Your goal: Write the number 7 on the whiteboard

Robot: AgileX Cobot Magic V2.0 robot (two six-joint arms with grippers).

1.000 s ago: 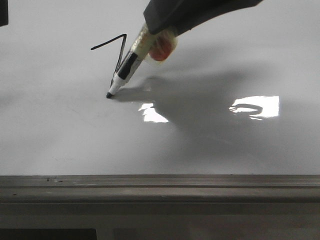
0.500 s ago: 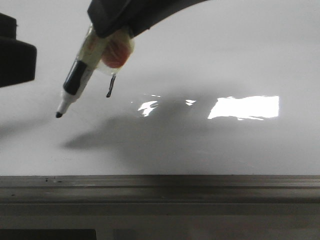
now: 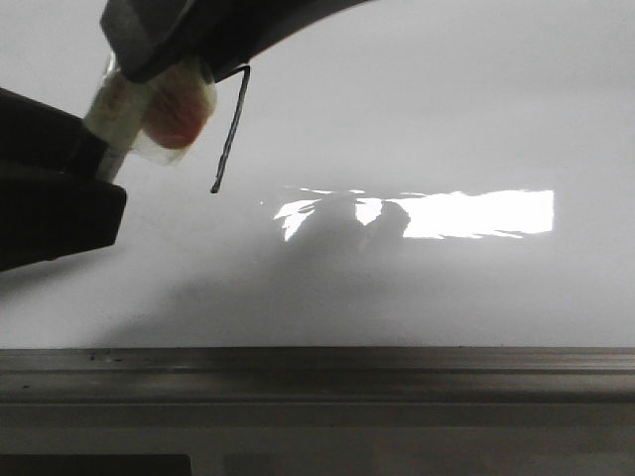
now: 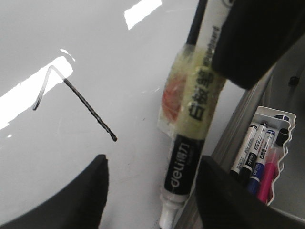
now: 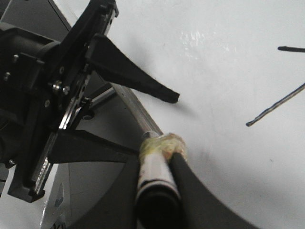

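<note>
The whiteboard (image 3: 446, 119) carries the black number 7 (image 4: 71, 95). In the front view only its long downstroke (image 3: 230, 129) shows; the top stroke is hidden behind the right arm. My right gripper (image 5: 155, 160) is shut on a whiteboard marker (image 4: 190, 124) wrapped in yellowish tape, and holds it tip-down off the board at the left (image 3: 119, 109). My left gripper (image 4: 151, 160) is open. The marker's lower end hangs between its fingers, close to one finger (image 4: 224, 195). I cannot tell if they touch. In the front view the left gripper (image 3: 94, 174) hides the marker's tip.
A grey metal edge rail (image 3: 317, 362) runs along the board's near side. A bright rectangular glare (image 3: 476, 213) lies on the board. A white tray (image 4: 281, 119) holding several markers sits beyond the board's edge beside the left gripper.
The right gripper lifted the marker off the board and carried it left and up. The left gripper came in from the left around the marker's lower end. The 7's downstroke is uncovered.
</note>
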